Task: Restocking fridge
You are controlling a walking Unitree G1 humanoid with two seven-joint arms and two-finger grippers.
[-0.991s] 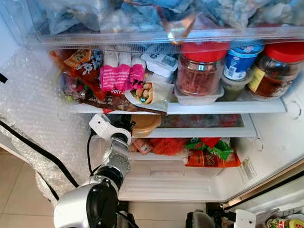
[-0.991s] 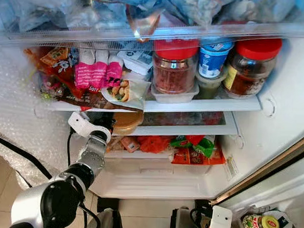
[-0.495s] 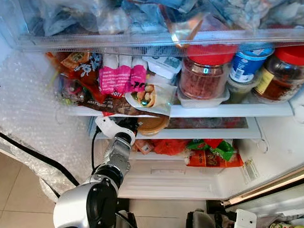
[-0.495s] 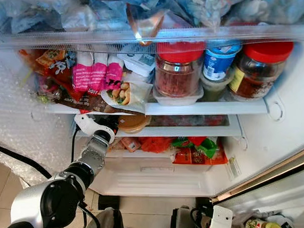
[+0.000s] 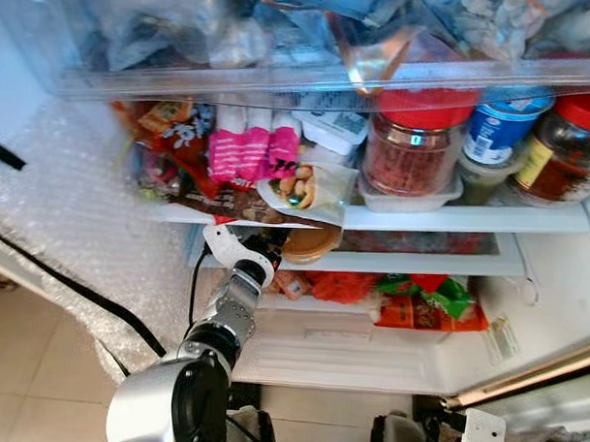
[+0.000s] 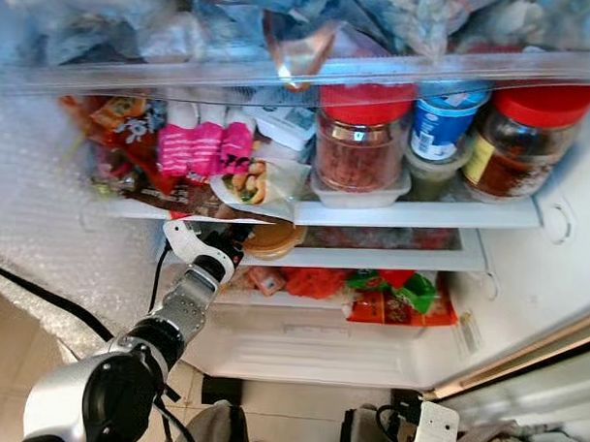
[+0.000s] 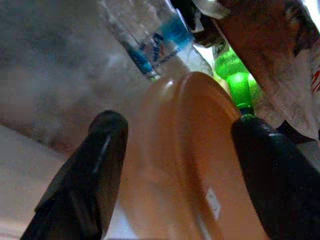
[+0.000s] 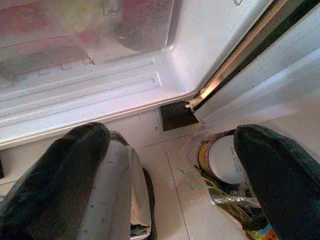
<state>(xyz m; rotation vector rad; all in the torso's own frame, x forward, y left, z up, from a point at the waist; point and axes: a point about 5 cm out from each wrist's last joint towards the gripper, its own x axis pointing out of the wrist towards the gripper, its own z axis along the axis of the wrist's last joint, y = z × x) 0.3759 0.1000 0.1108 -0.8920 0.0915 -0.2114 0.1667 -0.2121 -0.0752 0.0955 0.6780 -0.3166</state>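
Observation:
The fridge (image 5: pixel 440 218) stands open before me. My left gripper (image 5: pixel 283 244) reaches into the narrow shelf under the jar shelf and is open around a flat container with an orange-brown lid (image 5: pixel 310 243). In the left wrist view its black fingers (image 7: pixel 95 165) flank the orange lid (image 7: pixel 185 150), with a water bottle (image 7: pixel 150 40) and something green beyond. My right gripper (image 8: pixel 170 135) hangs low over the tiled floor in front of the fridge, open and holding nothing.
Above the container are pink packets (image 5: pixel 249 147), a printed food packet, red-lidded jars (image 5: pixel 411 138) and a blue-lidded tub (image 5: pixel 497 131). Red and green snack bags (image 5: pixel 418 298) lie one shelf down. Bubble wrap (image 5: pixel 72 233) covers the left side. A jar (image 8: pixel 225 160) sits by the door's foot.
My left gripper has pushed the orange-lidded container a little further right and deeper under the shelf. The whole picture has shifted, so the camera has moved as well.

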